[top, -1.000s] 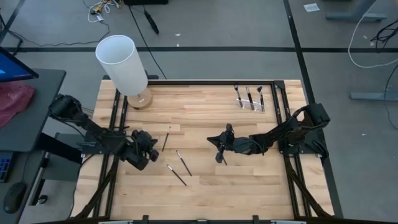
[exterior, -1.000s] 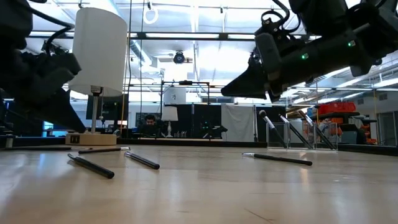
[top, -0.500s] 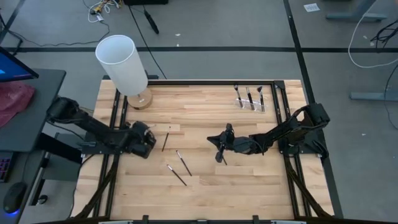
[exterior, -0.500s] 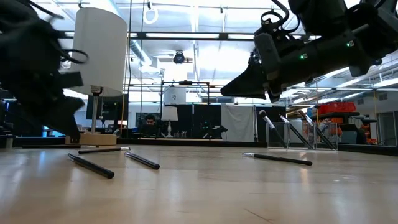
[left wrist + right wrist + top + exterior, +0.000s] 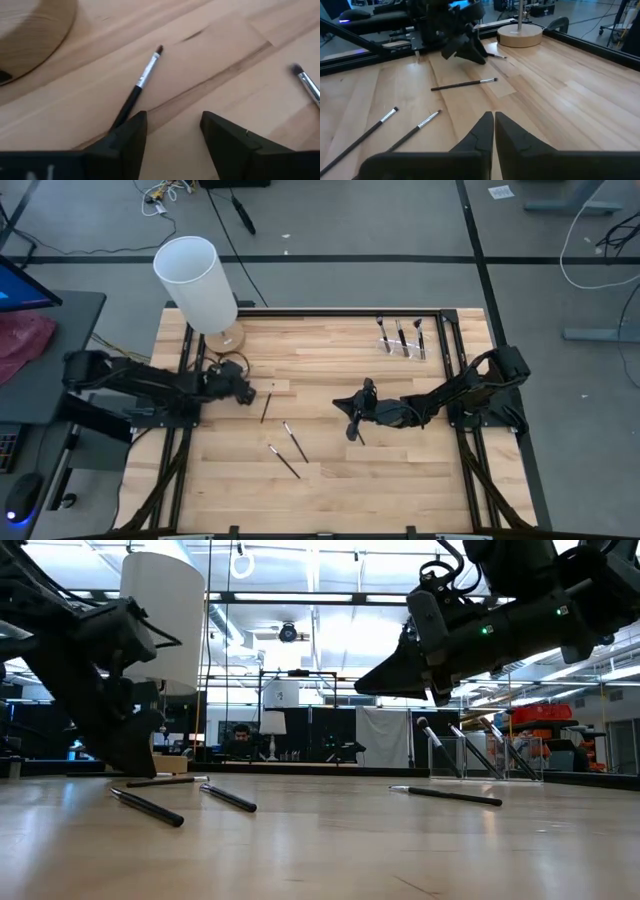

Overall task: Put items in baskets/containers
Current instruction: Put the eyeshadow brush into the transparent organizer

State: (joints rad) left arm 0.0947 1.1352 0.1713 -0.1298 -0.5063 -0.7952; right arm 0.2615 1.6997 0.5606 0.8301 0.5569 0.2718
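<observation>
Brush (image 5: 141,84), centre frame: judged light, stiff, roll-prone on tabletop (image 5: 400,480); mid-handle grasp advised. Left gripper (image 5: 172,131) jaws apart, empty; right gripper (image 5: 493,131) jaws closed, empty.

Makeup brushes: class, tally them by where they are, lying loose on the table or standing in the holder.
Thin dark-handled makeup brushes lying loose on the wooden table: 4
Brushes standing in the small clear plastic holder: 3
Total: 7

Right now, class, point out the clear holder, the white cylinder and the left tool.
clear holder (image 5: 402,346), high view, its front wall.
white cylinder (image 5: 197,283), high view, its side.
left tool (image 5: 172,131), left wrist view, between its open fingertips.
</observation>
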